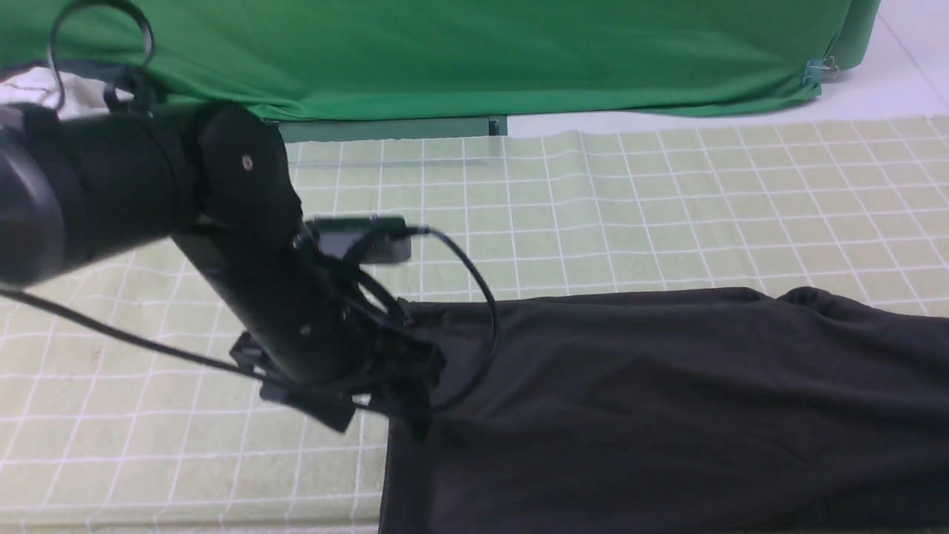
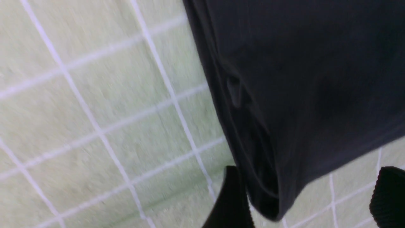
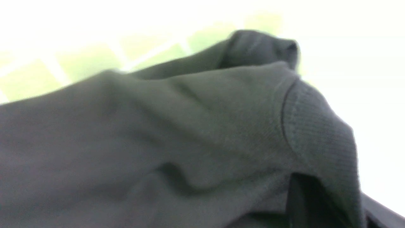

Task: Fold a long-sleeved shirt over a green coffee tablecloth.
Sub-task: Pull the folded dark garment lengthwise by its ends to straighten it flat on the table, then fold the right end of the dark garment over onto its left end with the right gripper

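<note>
A black long-sleeved knit shirt (image 1: 652,400) is seen spread over the near right part of a wide pale yellow-green tablecloth with a white grid (image 1: 667,208). Its cloth is cut off by the right and near edges of the front view.

The shirt's left edge is met by the left gripper (image 1: 404,382), which is carried low over the table on a bulky black arm (image 1: 222,245) entering from the left. A black cable (image 1: 482,297) is looped beside it. In the blurred left wrist view, the gripper's two black fingers (image 2: 231,202) are shown set wide apart. A folded corner of the shirt lies between them and nothing is clamped. One finger is placed just beside the fold, but whether the cloth is touched cannot be told.

The right gripper (image 3: 341,212) is not caught in the front view. In the right wrist view, a ribbed band (image 3: 319,142) of the shirt is shown standing up toward the camera. It is drawn down between the gripper's dark fingers (image 3: 300,202), where it is held pinched. The tablecloth behind it is washed out by glare.

Beyond the tablecloth, a plain deep green fabric (image 1: 482,59) is draped along the far side. A white garment (image 1: 30,93) is glimpsed at the far left, behind the arm.
</note>
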